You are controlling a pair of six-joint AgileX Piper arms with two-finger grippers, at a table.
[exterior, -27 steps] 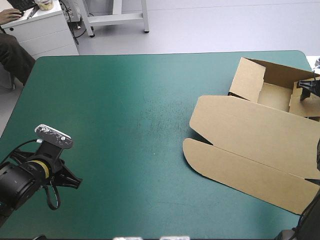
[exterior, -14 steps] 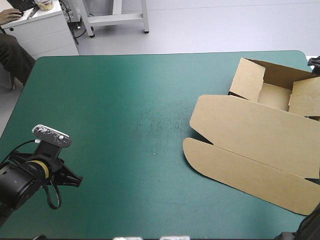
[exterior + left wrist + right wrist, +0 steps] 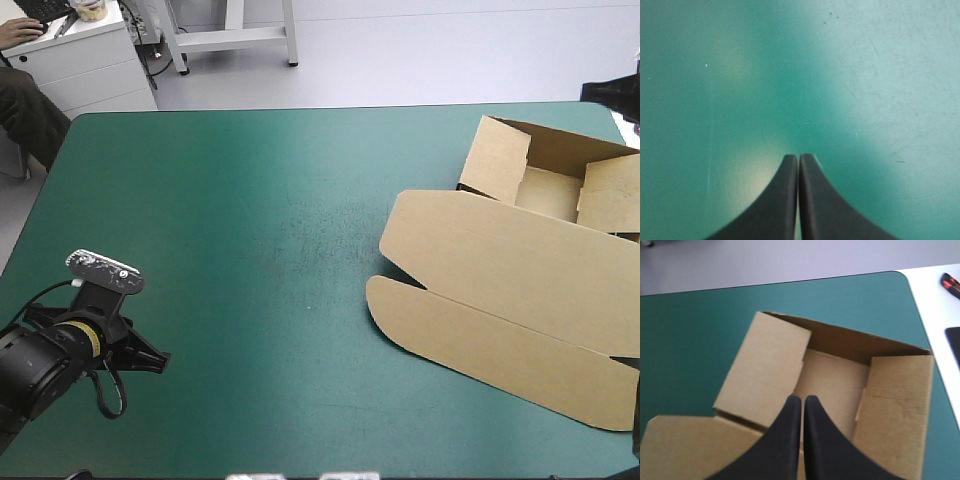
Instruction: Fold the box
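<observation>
The brown cardboard box (image 3: 500, 270) is lying at the teal-green table's (image 3: 250, 250) far right corner, walls raised, lid flat. The left gripper (image 3: 799, 156) and right gripper (image 3: 802, 397) are holding their black fingers pressed together; the right one has lifted, and the unbraced box stays in place

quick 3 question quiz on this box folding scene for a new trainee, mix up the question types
1. True or false: the left tool is shut on the box.
2. Multiple choice: toward which side of the table does the box lie in the high view? A left; B right; C centre.
3. Fill in: the right tool points toward the box with its fingers ____.
Key: 1 false, it holds nothing and is far from the box; 2 B; 3 shut.
</observation>
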